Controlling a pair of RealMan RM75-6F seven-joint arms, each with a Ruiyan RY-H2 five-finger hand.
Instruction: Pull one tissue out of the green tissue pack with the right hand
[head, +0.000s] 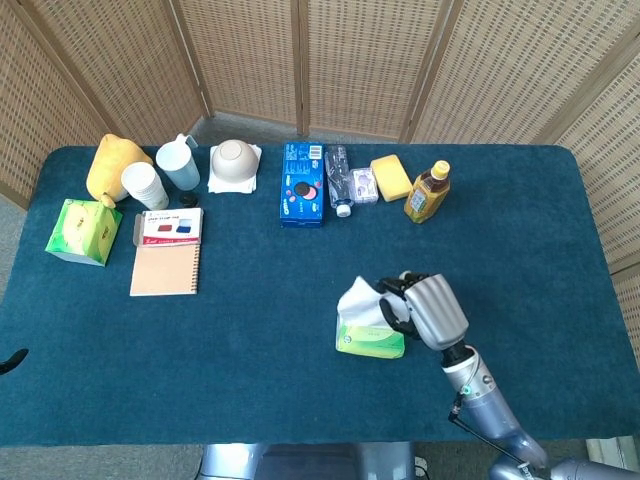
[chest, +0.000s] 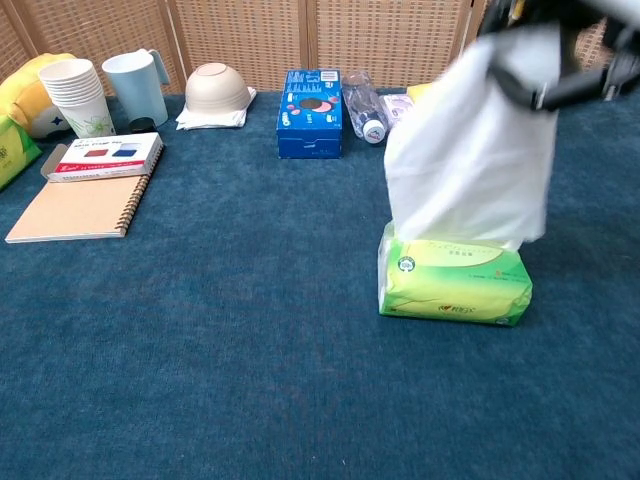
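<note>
The green tissue pack (chest: 455, 283) lies flat on the blue table, right of centre; the head view shows it (head: 368, 342) near the front edge. A white tissue (chest: 470, 150) rises from its top, drawn well up with its lower edge at the pack's slot. My right hand (chest: 560, 60) pinches the tissue's upper end at the top right of the chest view. In the head view the right hand (head: 432, 310) hovers above the pack, with the tissue (head: 358, 300) bunched at its fingertips. Of the left hand only a black fingertip shows, at the left edge of the head view.
Along the back stand a blue box (head: 302, 184), a plastic bottle (head: 339, 179), a yellow sponge (head: 391, 177) and a tea bottle (head: 427, 191). Further left are a bowl (head: 234, 160), cups (head: 146, 185), a notebook (head: 166, 265) and a green tissue box (head: 82, 231).
</note>
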